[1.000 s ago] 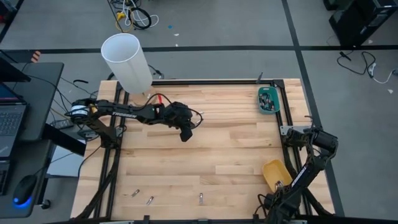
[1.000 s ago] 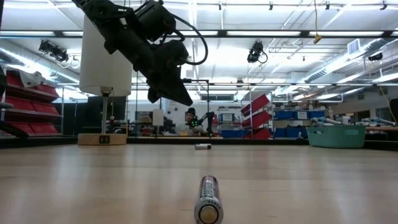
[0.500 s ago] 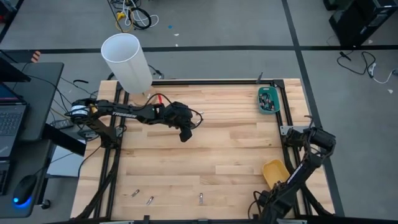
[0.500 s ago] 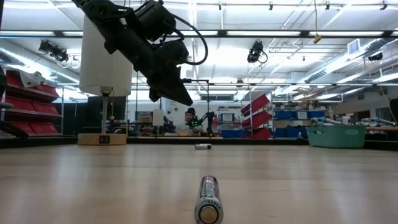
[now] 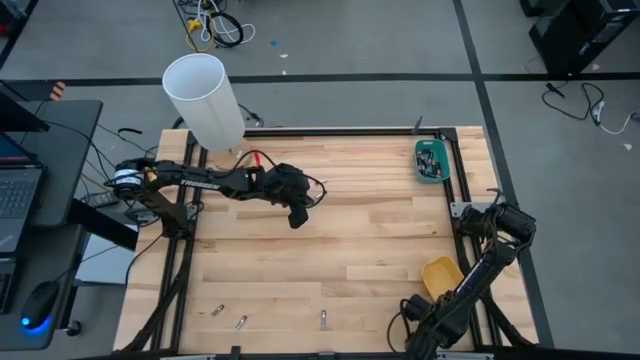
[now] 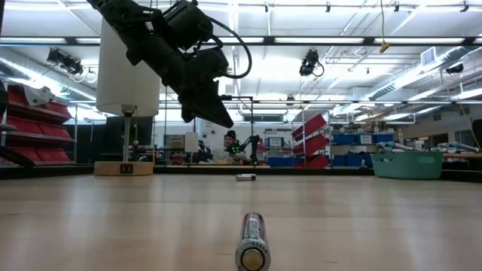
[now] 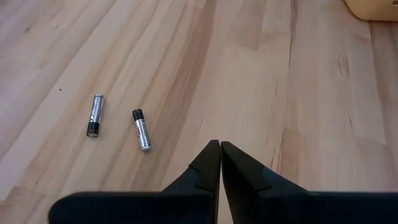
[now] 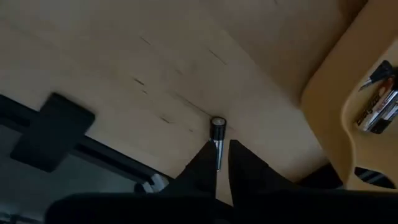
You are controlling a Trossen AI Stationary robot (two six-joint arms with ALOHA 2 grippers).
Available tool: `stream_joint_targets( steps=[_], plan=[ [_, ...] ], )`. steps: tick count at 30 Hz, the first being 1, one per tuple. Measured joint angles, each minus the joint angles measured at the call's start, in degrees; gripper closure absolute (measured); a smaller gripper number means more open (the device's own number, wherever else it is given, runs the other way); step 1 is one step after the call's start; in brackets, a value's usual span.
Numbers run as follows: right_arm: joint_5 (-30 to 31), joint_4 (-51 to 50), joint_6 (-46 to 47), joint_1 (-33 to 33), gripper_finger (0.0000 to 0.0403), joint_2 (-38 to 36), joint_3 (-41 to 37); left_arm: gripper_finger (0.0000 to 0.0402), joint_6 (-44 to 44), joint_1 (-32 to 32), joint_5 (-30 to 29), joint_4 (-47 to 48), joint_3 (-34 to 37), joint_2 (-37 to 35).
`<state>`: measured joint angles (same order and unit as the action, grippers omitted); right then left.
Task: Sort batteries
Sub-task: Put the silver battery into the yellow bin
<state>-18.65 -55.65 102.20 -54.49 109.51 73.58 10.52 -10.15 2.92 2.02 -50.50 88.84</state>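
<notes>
At the near edge of the table [image 5: 330, 250], three batteries [image 5: 323, 319] are seen lying loose and unsorted, well apart from both trays. A fourth battery [image 8: 216, 138] lies on the table below the nearly shut fingers of the right gripper [image 8: 216, 163], low beside the yellow tray [image 5: 441, 276], where at least one cell is already held. Farther back, the left gripper [image 7: 220, 149] is held pressed together and empty above the wood. At the far corner, the teal tray [image 5: 432, 160] is shown partly filled.
</notes>
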Motion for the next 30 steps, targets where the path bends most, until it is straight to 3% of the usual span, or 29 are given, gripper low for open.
stream_joint_targets(
  steps=[15,30],
  plan=[
    [-1.02,1.69,6.08,-2.03,0.0291,0.00,0.29,0.0371,0.00,0.00,0.04,0.02,-0.02,0.00],
    [-1.15,9.84,4.30,-3.21,0.0288,-0.02,-6.92,0.0371,0.00,0.00,-1.21,0.02,-0.02,0.00]
  ],
)
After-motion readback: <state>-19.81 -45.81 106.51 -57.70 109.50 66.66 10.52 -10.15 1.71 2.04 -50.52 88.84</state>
